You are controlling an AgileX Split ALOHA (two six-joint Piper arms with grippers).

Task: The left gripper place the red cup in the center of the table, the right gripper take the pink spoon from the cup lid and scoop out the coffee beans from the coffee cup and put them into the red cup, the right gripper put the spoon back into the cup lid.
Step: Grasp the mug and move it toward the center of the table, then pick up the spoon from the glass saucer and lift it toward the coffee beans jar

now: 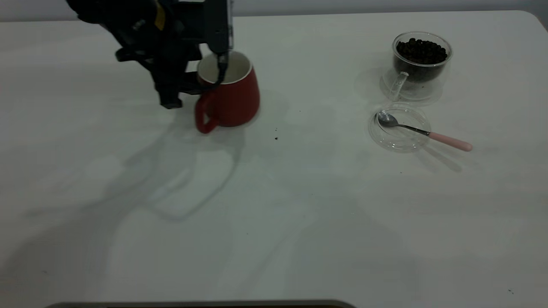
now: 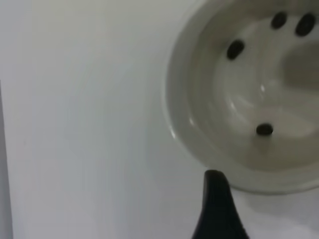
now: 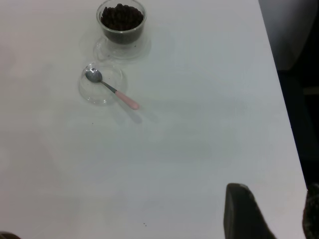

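Four coffee beans (image 2: 264,130) inside the red cup (image 1: 233,95) show only from your left wrist; left hand (image 1: 195,81) is open by its rim.

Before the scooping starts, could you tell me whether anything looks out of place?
Yes: the red cup already holds four loose coffee beans, though the pink spoon lies untouched on the cup lid. A few dark specks also dot the table near the cup.
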